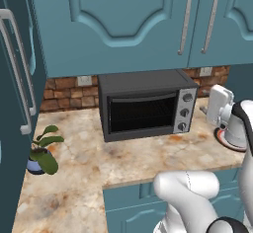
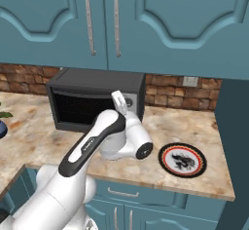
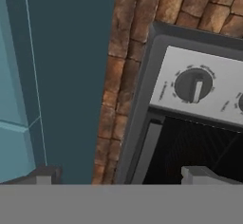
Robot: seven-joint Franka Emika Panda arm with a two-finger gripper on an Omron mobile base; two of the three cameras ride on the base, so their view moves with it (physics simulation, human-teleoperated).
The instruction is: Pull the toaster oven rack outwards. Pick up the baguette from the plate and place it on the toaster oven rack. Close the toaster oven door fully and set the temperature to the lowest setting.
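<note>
We see the toaster oven [image 1: 147, 103] in the middle of the left base frame, standing on the counter [image 1: 148, 160] against the brick wall, its door [image 1: 142, 112] shut. The plate [image 2: 183, 159] sits at the lower right of the right base frame, and no baguette is visible on it, so we judge the bread is already inside and the closing done. The step in hand looks like the temperature setting. In the hand frame the gripper [image 3: 121, 173] shows its fingertips set wide apart with nothing between them, and a knob [image 3: 193, 85] sits at the right of centre on the silver control strip. Next, we think, the gripper must centre on the temperature knob, close around it, and turn it to its lowest mark.
</note>
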